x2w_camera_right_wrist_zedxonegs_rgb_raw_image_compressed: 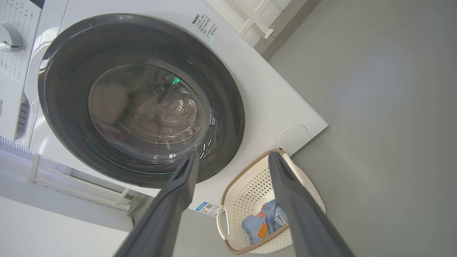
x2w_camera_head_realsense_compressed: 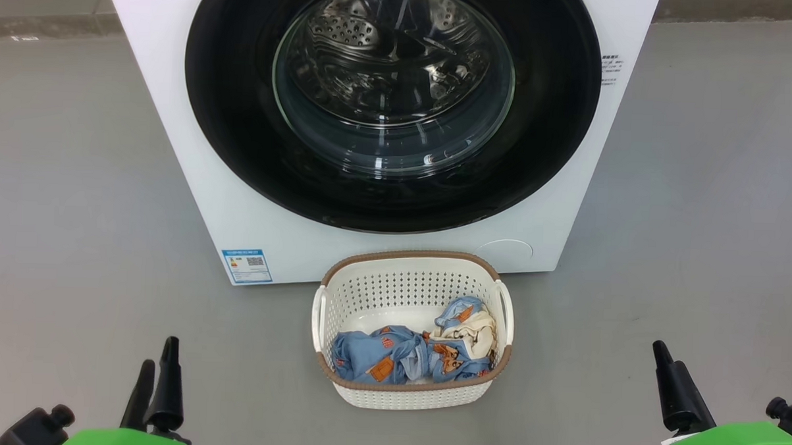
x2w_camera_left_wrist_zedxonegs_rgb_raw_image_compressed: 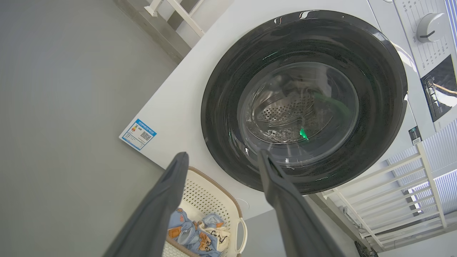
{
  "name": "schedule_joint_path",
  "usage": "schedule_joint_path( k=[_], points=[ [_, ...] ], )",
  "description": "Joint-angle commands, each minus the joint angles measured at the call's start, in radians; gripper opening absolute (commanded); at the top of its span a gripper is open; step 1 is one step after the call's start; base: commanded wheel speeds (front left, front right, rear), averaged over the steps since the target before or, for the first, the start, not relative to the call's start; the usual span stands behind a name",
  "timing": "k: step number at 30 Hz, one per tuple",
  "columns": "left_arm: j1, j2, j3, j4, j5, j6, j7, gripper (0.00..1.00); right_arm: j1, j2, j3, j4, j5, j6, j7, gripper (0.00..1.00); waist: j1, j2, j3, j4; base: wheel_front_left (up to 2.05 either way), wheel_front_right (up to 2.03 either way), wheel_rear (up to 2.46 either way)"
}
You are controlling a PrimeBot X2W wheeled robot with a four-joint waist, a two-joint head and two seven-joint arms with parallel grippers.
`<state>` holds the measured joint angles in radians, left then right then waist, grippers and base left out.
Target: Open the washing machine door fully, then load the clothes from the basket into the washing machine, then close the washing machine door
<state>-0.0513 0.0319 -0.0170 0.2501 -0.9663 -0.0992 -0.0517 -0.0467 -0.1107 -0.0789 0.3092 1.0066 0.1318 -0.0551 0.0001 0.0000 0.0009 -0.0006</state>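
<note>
Head view puts the washing machine [x2w_camera_head_realsense_compressed: 283, 245] straight before us, white and front-loading, standing on the grey floor [x2w_camera_head_realsense_compressed: 74, 205]. Its door [x2w_camera_head_realsense_compressed: 240, 144] is shut, the wide glossy black rim lying flat against the front, and through the clear glass centre we see the perforated steel drum [x2w_camera_head_realsense_compressed: 388, 64]. A blue sticker [x2w_camera_head_realsense_compressed: 247, 265] sits at the lower left corner of the front. Just in front of the machine stands the basket [x2w_camera_head_realsense_compressed: 393, 291], cream-white with a brown rim and a white handle on each side; we cannot tell whether it touches the machine. The clothes [x2w_camera_head_realsense_compressed: 391, 354] lie in the bottom of it, toward the near wall: a light-blue bundle with orange-brown patches, and a cream piece [x2w_camera_head_realsense_compressed: 474, 334] tucked at its right end. In the left wrist view the left tool [x2w_camera_left_wrist_zedxonegs_rgb_raw_image_compressed: 222, 154] has its two dark fingers [x2w_camera_left_wrist_zedxonegs_rgb_raw_image_compressed: 167, 200] spread apart with nothing between them, pointing toward the lower edge of the door. In the right wrist view the right tool [x2w_camera_right_wrist_zedxonegs_rgb_raw_image_compressed: 234, 156] likewise has its fingers [x2w_camera_right_wrist_zedxonegs_rgb_raw_image_compressed: 296, 200] apart and holds nothing. In the head view both tools sit low at the corners, above the floor and well apart from the basket.
</note>
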Motion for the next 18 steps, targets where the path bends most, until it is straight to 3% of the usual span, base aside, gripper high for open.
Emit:
schedule_joint_path(
  k=[1, 9, 18],
  points=[
    [-0.036, 0.019, 0.010, -0.033, 0.037, 0.008, -0.014, 1.00, -0.046, -0.011, 0.006, -0.024, -0.050, -0.001, -0.012, 1.00, -0.0001, 0.0000, 0.000, 0.000, 0.00, 0.00, 0.00],
    [-0.036, 0.020, 0.001, -0.040, 0.151, 0.011, -0.038, 1.00, -0.048, 0.005, 0.012, -0.035, -0.251, -0.001, -0.036, 1.00, -0.0001, 0.0000, 0.000, 0.001, 0.00, 0.00, 0.00],
    [-0.035, 0.021, -0.012, -0.047, 0.253, 0.005, -0.062, 1.00, -0.051, 0.020, 0.025, -0.042, -0.379, -0.001, -0.055, 1.00, -0.0001, 0.0000, -0.001, 0.002, 0.00, 0.00, 0.00]
  ],
)
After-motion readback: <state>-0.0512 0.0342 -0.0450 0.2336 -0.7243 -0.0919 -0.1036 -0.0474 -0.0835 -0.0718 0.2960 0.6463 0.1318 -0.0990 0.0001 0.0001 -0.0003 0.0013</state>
